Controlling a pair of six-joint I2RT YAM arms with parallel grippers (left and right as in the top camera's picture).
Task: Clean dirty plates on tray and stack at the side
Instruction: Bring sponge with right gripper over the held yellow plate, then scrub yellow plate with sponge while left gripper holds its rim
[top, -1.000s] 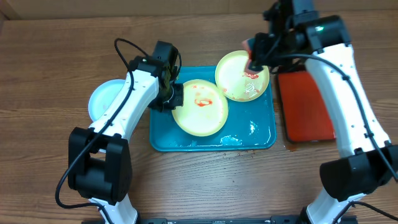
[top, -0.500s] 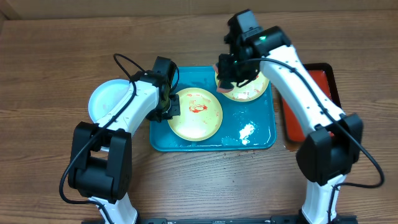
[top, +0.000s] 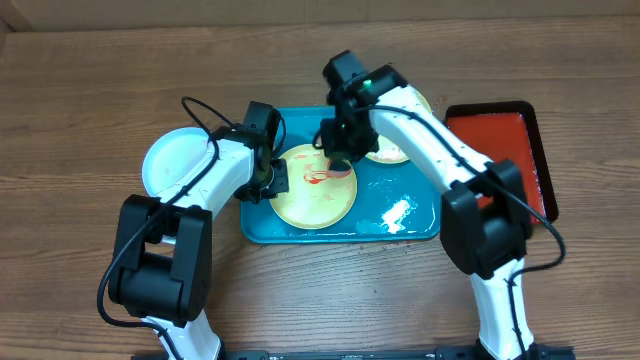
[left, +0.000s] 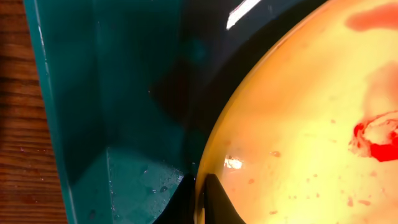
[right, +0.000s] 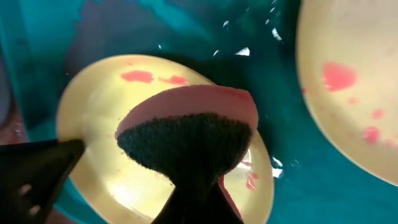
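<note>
At the far left a pale blue-white plate (top: 172, 162) sits on the wooden tabletop (top: 80, 100), outside the turquoise tray (top: 300, 125) and just beside its left edge. The left tool (top: 275, 180) comes in over that edge and is clenched on the left rim of a yellow-green plate (top: 315, 200). In the left wrist view its dark fingertips (left: 214, 202) pinch the rim, and a dark shadow lies on the tray floor under the held edge.

This plate lies inside the tray, in its left half. It has red sauce smears (top: 316, 177) near the middle and small red specks scattered around them.

Over the upper part of the same plate hangs the right tool (top: 338, 160), clenched on a sponge (right: 186, 124) that is pink with a dark scouring face. Whether the sponge is pressing on the plate or just above it cannot be told.

Further right, a second yellow-green plate (top: 402, 152) lies in the tray's far right corner, partly covered by the right arm. The right wrist view shows pink-red spots (right: 339, 76) on it. Wet glints (top: 398, 212) shine on the tray floor near its front right corner.

At the far right a smaller red tray (top: 505, 140) with a dark rim rests on the tabletop, just beside the turquoise one.
</note>
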